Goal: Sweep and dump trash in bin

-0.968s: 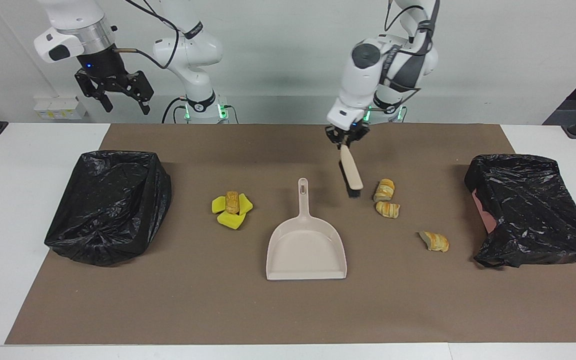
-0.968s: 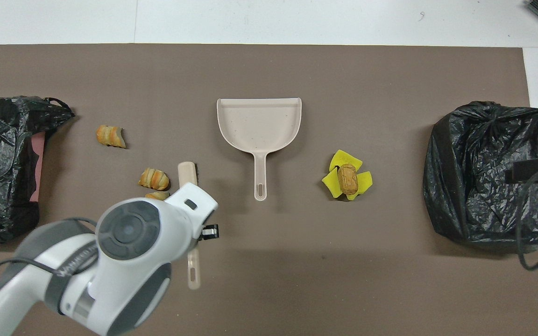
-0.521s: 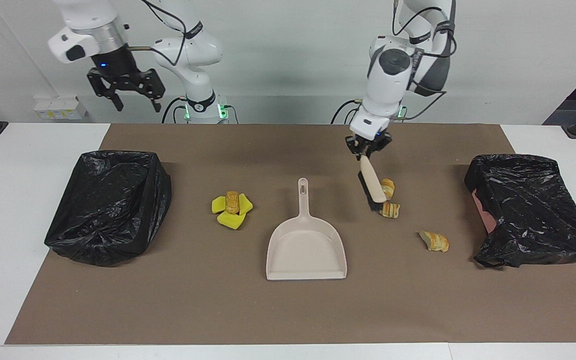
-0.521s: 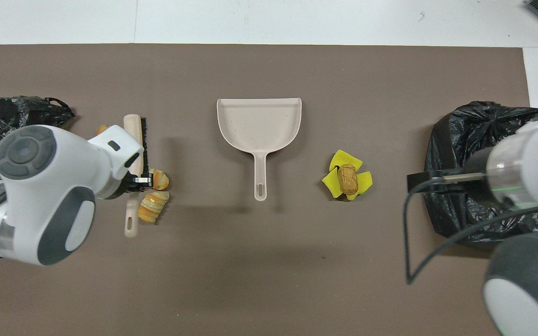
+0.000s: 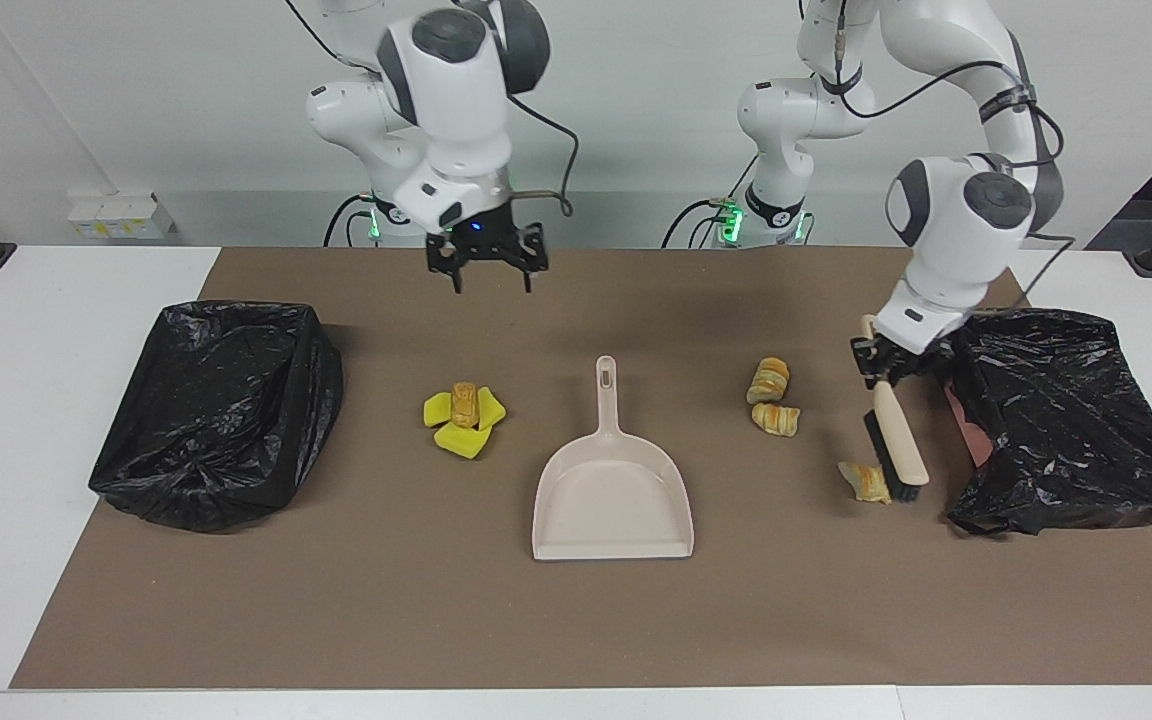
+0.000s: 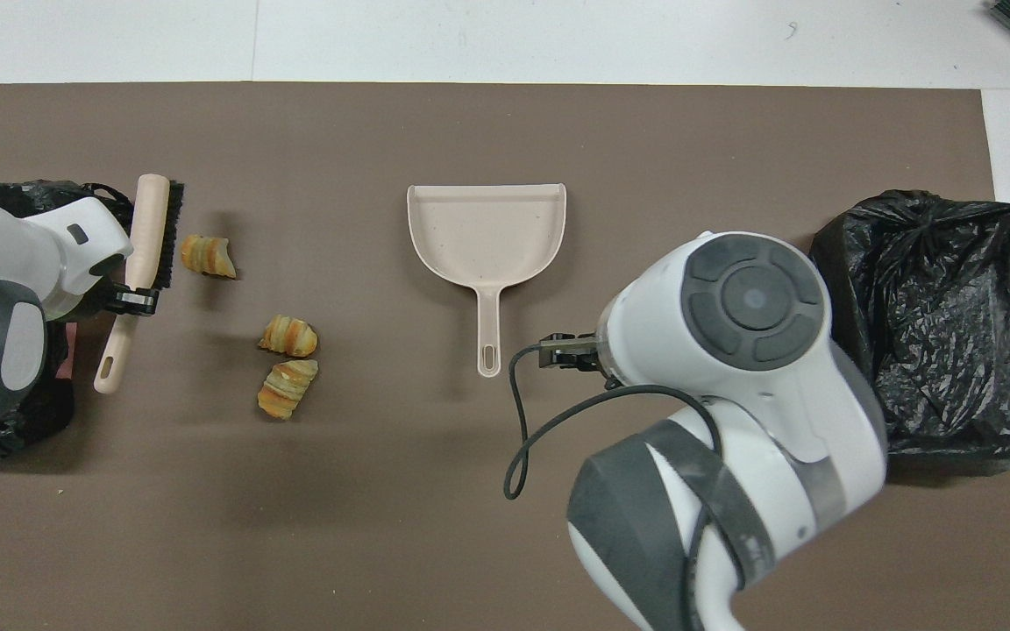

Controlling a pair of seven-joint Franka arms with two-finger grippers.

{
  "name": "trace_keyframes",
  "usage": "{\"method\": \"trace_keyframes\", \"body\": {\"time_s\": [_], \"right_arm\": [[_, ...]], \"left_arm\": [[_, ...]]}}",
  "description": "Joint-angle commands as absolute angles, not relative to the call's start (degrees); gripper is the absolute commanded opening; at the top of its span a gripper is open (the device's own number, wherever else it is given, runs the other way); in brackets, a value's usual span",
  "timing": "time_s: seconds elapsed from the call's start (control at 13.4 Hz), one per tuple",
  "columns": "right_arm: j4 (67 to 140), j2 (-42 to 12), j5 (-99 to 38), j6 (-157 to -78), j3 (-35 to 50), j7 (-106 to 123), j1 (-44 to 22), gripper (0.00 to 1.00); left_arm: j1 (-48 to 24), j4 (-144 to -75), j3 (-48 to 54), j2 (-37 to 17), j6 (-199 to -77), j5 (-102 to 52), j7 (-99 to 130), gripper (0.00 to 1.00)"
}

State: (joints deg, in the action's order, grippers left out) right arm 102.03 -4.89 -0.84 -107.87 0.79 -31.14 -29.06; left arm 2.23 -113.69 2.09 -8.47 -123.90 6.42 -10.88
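Note:
My left gripper (image 5: 881, 365) (image 6: 132, 300) is shut on the handle of the beige brush (image 5: 898, 440) (image 6: 152, 232). The bristle head hangs low, right beside one pastry piece (image 5: 868, 482) (image 6: 205, 256) and next to the black-bagged bin (image 5: 1066, 420) at the left arm's end. Two more pastry pieces (image 5: 769, 380) (image 6: 289, 336) lie between that one and the beige dustpan (image 5: 612, 490) (image 6: 487, 232). A pile of yellow sponge wedges topped by a pastry (image 5: 463, 410) lies toward the right arm's end; the right arm hides it in the overhead view. My right gripper (image 5: 489, 270) hangs open and empty in the air near that pile.
A second black-bagged bin (image 5: 216, 410) (image 6: 935, 315) stands at the right arm's end of the brown mat (image 5: 576, 620). The dustpan lies flat mid-mat, handle toward the robots. White table borders the mat on three sides.
My left arm has carried the brush from beside the two pastry pieces out to the lone piece by the bin. My right arm has swung in from above its bin toward the mat's middle.

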Motion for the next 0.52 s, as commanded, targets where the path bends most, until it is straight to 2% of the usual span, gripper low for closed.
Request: {"method": "trace_keyframes", "body": {"time_s": [0.0,0.15,0.45], "right_arm": [[103.87,-5.54,-2.02,-111.43,0.53,-32.08,-29.27,1.00],[104.76,-7.11,-3.78,-113.81,0.44,-33.13,-31.63,1.00],[103.63,-10.70,-3.96,-118.73,0.79,-34.98,-32.95,1.00]], "left_arm": [[4.48,-111.61,2.99,-13.26,-127.16,8.35,-18.85,0.00],[5.09,-112.50,2.99,-13.36,-127.80,8.35,-25.91,0.00],[3.96,-119.07,3.08,-9.94,-126.83,8.35,-29.96,0.00]]}}
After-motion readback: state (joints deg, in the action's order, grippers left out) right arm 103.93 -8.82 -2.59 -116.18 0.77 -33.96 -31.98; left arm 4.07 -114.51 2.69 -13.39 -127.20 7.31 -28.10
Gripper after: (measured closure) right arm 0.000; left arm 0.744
